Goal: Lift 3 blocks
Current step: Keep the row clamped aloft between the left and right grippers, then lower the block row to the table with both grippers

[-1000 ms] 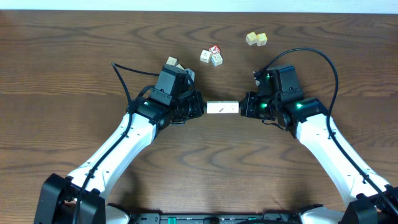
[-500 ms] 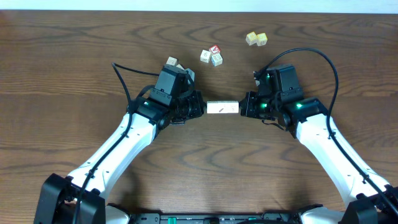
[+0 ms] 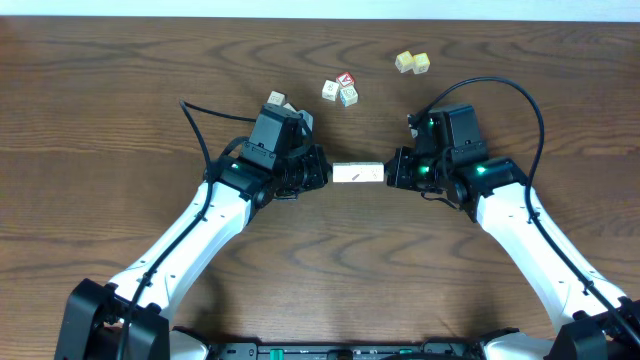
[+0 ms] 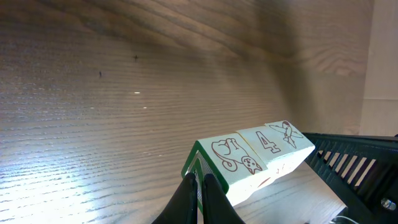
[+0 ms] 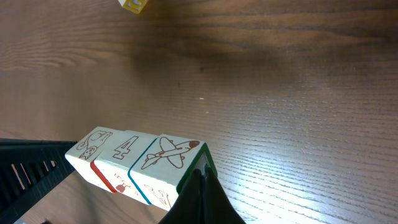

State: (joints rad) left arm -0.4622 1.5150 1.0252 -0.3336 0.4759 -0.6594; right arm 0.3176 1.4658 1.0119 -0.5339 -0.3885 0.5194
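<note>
— How do the left jaws stand?
— Closed to a narrow point. That point presses on the left end of the blocks (image 3: 358,174), against the green-edged face of the cat block (image 4: 233,158).
— And the right jaws?
— Closed as well, set against the opposite end, on the plane block (image 5: 168,152). The row is pinched end to end between the two closed pairs.
— Where are the blocks exactly?
— They are three cream cubes touching in one straight line, with the number-four block (image 4: 267,143) in the middle, over the centre of the bench (image 3: 100,110). In both wrist views the row looks clear of the wood, with grain showing beneath it. From overhead I cannot tell its height.
— Farther out?
— The left arm (image 3: 190,240) and right arm (image 3: 530,240) reach in from the near corners. Toward the far edge, at least two cubes lie just beyond the left wrist. Right of them is a tight cluster of three cubes (image 3: 340,89), one of them red-topped. Farther right, two yellowish cubes (image 3: 412,62) sit side by side. All of these are well apart from the row.
</note>
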